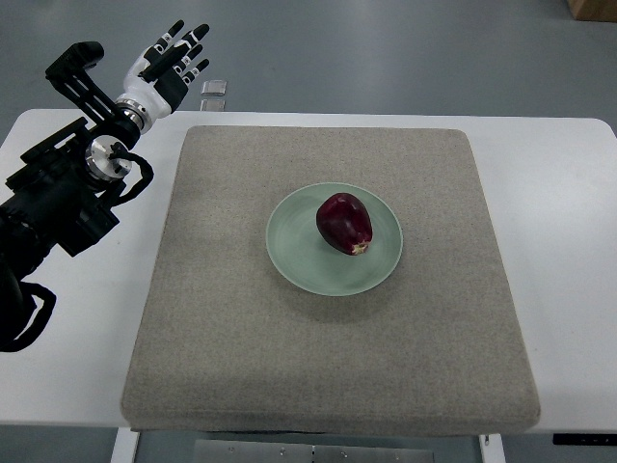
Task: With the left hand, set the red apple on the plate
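Bright, even overhead light; sharp focus throughout, a soft shadow under the plate (289,253), no glare anywhere.

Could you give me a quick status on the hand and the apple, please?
Left hand open, raised off the table's far left corner, holding nothing. Apple lying on the plate, mid-mat. Nothing in the way.

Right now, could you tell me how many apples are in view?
1. The apple lies on the plate, mid-mat. Nothing here could hide another.
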Tool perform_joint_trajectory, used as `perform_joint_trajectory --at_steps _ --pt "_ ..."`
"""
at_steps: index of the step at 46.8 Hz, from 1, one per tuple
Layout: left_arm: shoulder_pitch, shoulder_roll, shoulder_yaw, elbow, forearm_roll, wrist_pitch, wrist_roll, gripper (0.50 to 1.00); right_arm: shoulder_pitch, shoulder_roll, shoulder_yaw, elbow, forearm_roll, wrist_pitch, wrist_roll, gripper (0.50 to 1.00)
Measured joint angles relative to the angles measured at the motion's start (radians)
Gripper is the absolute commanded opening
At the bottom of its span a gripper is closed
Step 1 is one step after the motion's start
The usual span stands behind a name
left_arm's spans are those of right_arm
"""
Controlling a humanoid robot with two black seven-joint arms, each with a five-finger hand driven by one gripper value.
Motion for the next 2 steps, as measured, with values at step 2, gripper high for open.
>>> perform_joint_trajectory --at_steps 2 --pt "0.0 -0.001 -0.001 0.0 0.0 0.0 0.0 0.994 0.0 0.0 0.0 0.0 0.0 -0.001 0.0 0.964"
